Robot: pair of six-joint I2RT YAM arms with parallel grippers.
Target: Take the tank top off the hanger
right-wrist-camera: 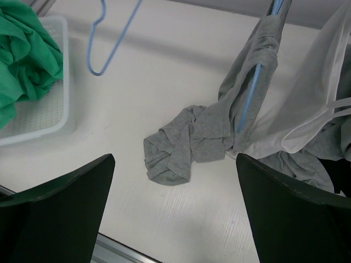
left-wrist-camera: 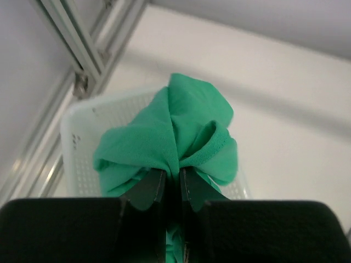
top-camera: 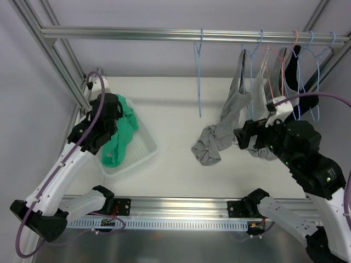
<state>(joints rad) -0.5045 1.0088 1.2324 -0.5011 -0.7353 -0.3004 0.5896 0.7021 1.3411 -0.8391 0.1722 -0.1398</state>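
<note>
A grey tank top [top-camera: 219, 131] hangs by one strap from a blue hanger [top-camera: 248, 82] on the rail, its lower part bunched on the table [right-wrist-camera: 181, 148]. My right gripper [top-camera: 241, 137] is open and empty just right of that bunch; in the right wrist view its fingers [right-wrist-camera: 60, 203] stand wide apart above it. My left gripper [top-camera: 115, 123] is shut on a green tank top [top-camera: 122, 137] over the white basket [top-camera: 143, 150]; in the left wrist view the green cloth [left-wrist-camera: 175, 131] is pinched between the fingers [left-wrist-camera: 149, 189].
An empty blue hanger [top-camera: 199, 71] hangs left of the grey top. More garments, white [top-camera: 263, 93] and dark [top-camera: 290, 71], hang on hangers at the right of the rail [top-camera: 164, 34]. Aluminium frame posts [top-camera: 60, 60] stand at the left.
</note>
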